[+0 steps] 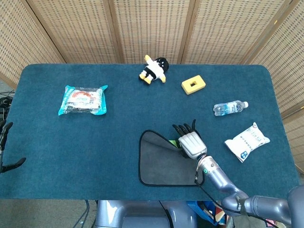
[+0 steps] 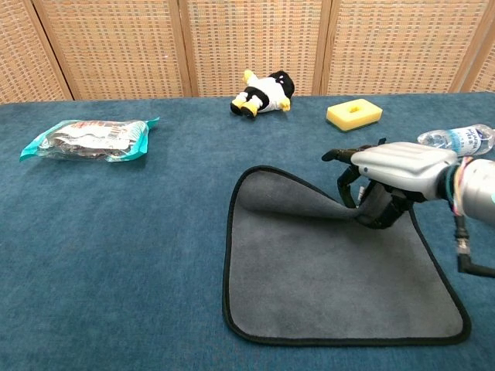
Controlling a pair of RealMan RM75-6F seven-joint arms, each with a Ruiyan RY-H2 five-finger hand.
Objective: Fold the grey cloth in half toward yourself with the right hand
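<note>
The grey cloth (image 1: 161,161) (image 2: 325,270) with a black hem lies near the front edge of the blue table (image 1: 118,123). My right hand (image 1: 190,141) (image 2: 390,182) pinches the cloth's far edge near the right corner and holds it lifted, so the far edge curls up and toward me. The far left corner (image 2: 259,174) rises off the table too. At the far left of the head view only the fingertips (image 1: 5,133) of my left hand show, off the table and holding nothing.
A yellow sponge block (image 1: 193,85) (image 2: 354,114) and a plush penguin (image 1: 154,69) (image 2: 264,93) lie at the back. A water bottle (image 1: 230,108) (image 2: 458,140) and a white packet (image 1: 247,141) are to the right. A teal snack bag (image 1: 83,100) (image 2: 87,138) is at left.
</note>
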